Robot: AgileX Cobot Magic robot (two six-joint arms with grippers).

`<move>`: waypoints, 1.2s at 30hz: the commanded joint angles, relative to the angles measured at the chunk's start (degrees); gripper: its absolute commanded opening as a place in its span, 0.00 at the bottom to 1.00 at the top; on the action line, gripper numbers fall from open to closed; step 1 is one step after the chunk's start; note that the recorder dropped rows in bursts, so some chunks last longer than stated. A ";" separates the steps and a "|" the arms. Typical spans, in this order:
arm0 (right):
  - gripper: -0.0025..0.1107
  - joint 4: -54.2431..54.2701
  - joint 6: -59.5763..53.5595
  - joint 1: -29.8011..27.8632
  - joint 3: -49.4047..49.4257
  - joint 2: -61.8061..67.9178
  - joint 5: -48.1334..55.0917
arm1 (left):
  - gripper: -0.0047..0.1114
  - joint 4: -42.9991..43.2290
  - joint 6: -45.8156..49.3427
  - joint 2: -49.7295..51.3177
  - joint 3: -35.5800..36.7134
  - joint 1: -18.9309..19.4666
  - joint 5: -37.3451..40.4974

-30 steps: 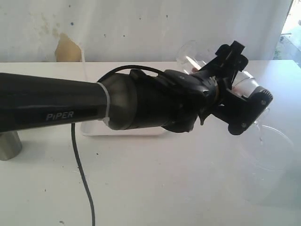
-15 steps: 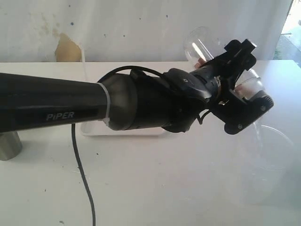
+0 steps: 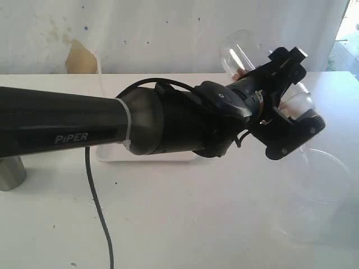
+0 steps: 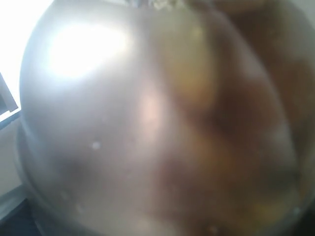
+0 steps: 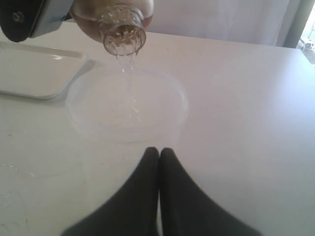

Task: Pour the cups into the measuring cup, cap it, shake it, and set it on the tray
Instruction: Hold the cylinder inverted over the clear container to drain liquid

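My left gripper (image 3: pixel 289 101) is shut on the measuring cup (image 3: pixel 238 50), a clear cylinder held tilted with its base up and its capped end down. In the right wrist view the cap (image 5: pixel 123 32) shows its perforated top, and a thin stream of liquid falls from it into a wide clear container (image 5: pixel 128 105). The left wrist view is filled by the blurred measuring cup (image 4: pixel 147 128) with brownish liquid inside. My right gripper (image 5: pixel 159 150) is shut and empty, well above the table near that container. A steel cup (image 3: pixel 10 172) stands at the far left. The white tray (image 3: pixel 146 154) lies behind my left arm.
The wide clear container (image 3: pixel 314 190) stands at the right, just under the cap. The tray (image 5: pixel 29 73) lies beside it. My left arm (image 3: pixel 84 126) and its black cable (image 3: pixel 98 207) cross the middle of the table. A white wall runs behind the table.
My left gripper has swung a little to the right and turned, lifting the measuring cup's base higher. Over the last half second it has hardly moved.
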 commanded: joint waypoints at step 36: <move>0.02 -0.26 -0.01 0.21 0.10 -0.28 -0.12 | 0.04 1.56 9.66 -1.11 -0.67 -0.71 1.03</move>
